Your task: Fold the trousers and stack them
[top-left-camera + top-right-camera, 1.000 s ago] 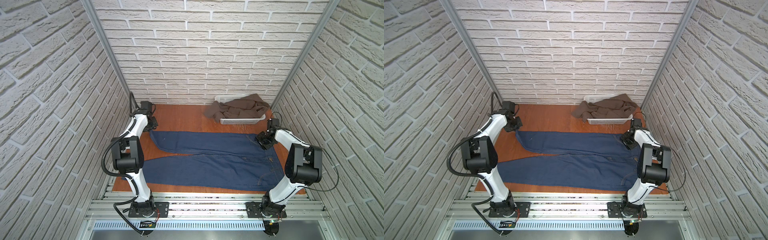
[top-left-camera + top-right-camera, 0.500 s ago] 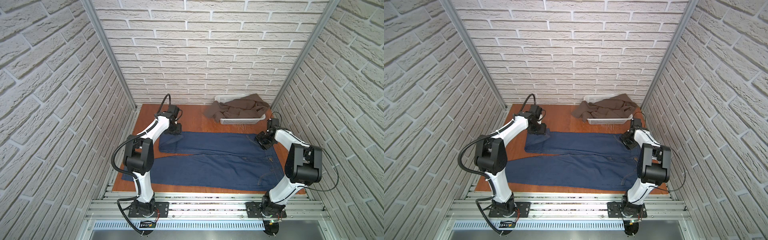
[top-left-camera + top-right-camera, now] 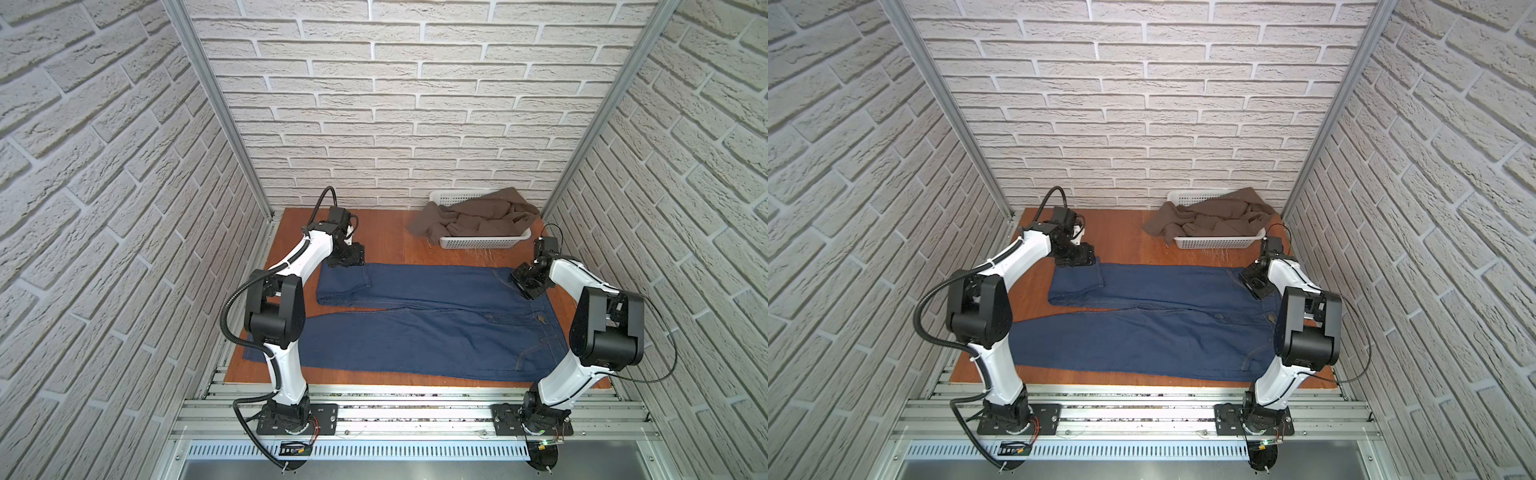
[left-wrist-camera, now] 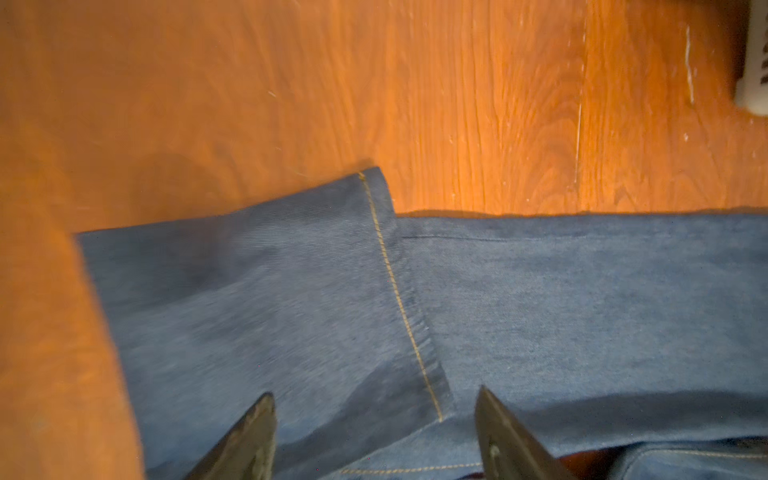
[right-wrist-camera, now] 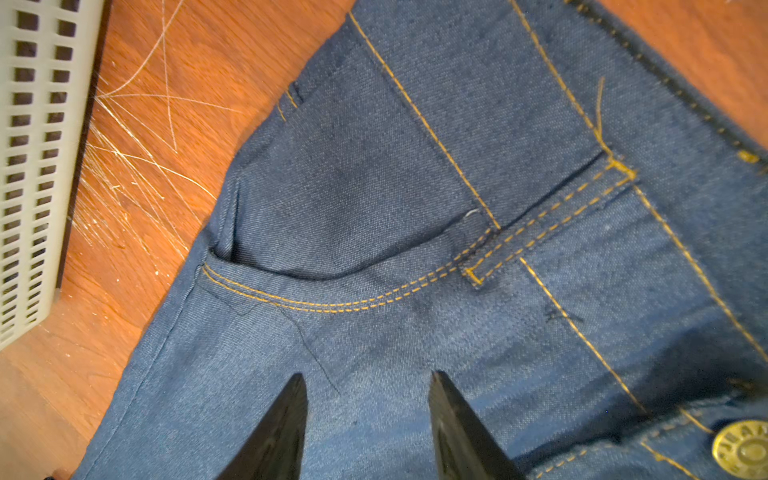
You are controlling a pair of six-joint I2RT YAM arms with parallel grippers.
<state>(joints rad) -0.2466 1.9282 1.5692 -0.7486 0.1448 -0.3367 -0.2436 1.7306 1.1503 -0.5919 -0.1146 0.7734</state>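
Three brick walls [image 3: 395, 104]; trousers [image 3: 415, 332] on tabletop [image 3: 390, 245]

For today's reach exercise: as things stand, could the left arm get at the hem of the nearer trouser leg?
Probably yes: that hem lies flat on the table near the base of the left arm, nothing on it. Its elbow hangs over it, and its open fingers are at the far leg.

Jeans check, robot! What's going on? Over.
Left gripper open over the folded leg end. Right gripper open at the waist pocket. Jeans flat, one leg end turned back. Basket behind, not touching.
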